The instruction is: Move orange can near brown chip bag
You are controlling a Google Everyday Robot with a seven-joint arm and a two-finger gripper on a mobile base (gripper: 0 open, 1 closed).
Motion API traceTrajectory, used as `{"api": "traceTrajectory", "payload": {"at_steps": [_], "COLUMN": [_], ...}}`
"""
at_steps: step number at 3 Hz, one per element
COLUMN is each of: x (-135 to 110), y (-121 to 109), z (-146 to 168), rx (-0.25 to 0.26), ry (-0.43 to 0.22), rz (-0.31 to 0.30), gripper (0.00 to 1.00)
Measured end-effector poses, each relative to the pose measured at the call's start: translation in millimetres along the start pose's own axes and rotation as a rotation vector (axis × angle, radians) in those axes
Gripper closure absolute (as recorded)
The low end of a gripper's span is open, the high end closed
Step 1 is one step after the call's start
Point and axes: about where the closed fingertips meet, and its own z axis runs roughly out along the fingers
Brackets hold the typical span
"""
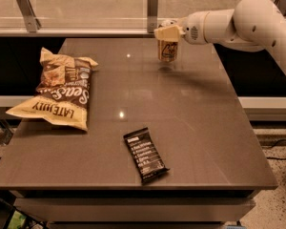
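Jaws tight around orange can (168, 50), far table (195, 123) edge

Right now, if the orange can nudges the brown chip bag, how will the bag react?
Crinkled, puffy brown chip bag likely dents; lying flat on smooth table, probably slides. The gripper holds orange can at the far edge.

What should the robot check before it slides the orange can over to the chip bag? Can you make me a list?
1. Grip: gripper shut on the top of the orange can, at the table's far side: ok.
2. Goal in view: brown chip bag lies flat on the left: ok.
3. Path from can to bag is bare table: ok.
4. Black snack bar lies near the front, off that path: ok.
5. Can lifted off the table: ok.
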Motion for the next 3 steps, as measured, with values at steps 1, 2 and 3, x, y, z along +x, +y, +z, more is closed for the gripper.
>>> {"api": "traceTrajectory", "payload": {"at_steps": [1,2,3], "x": [-10,-16,-16], "y": [32,66,98], "z": [2,8,14], "rx": [-0.005,0.002,0.003], "ry": [-0.004,-0.019,-0.035], "rz": [-0.042,-0.087,-0.126], "gripper": [1.00,1.00,1.00]}}
